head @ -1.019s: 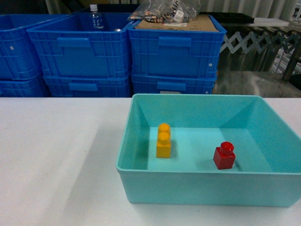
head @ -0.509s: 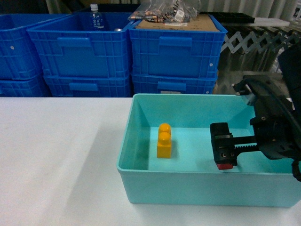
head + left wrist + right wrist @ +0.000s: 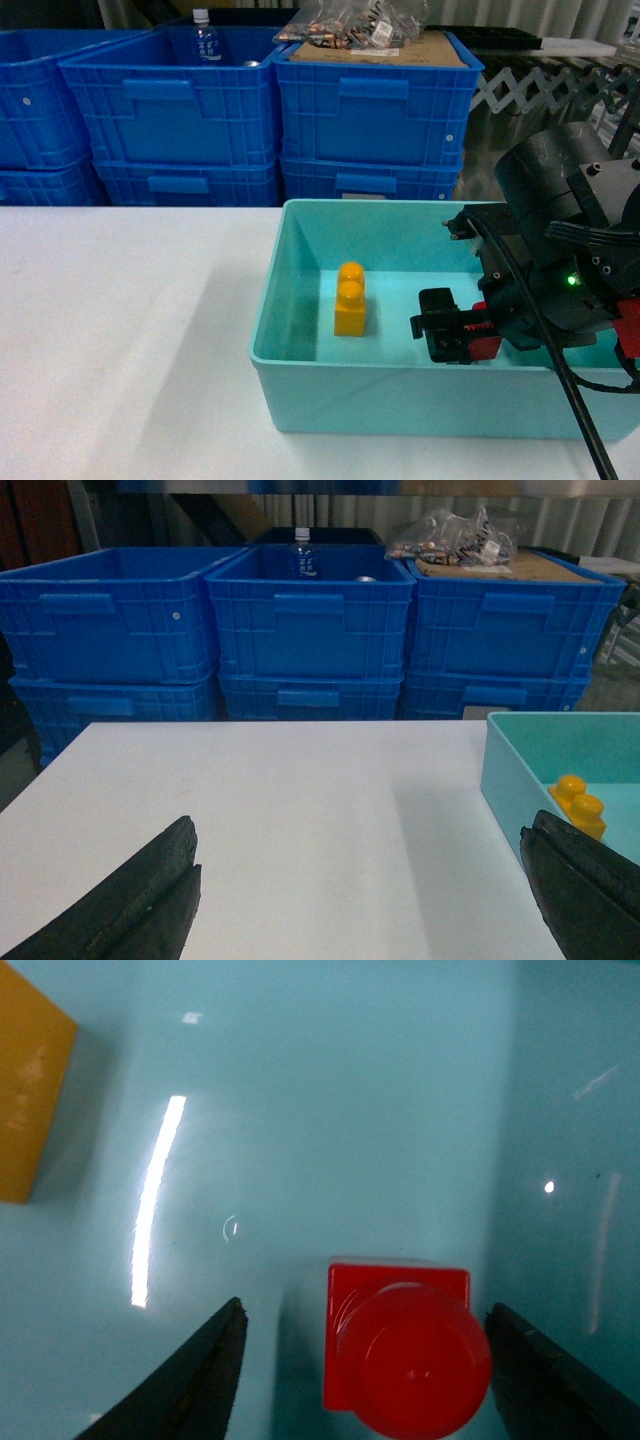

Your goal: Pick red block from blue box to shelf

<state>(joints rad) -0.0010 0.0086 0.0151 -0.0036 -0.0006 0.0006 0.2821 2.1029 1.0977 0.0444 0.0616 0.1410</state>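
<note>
red block (image 3: 400, 1345): inside blue box (image 3: 300, 380), near its front wall, between the fingers
right gripper (image 3: 365, 1360): spread, straddling it
left gripper (image 3: 360, 900): spread, farther

Red block (image 3: 405, 1355) in blue box (image 3: 300, 385)

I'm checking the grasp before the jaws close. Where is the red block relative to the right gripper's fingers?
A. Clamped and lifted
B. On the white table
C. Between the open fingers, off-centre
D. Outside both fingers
C: the right wrist view shows the red block on the blue box floor between the spread fingers, nearer one of them.
</note>
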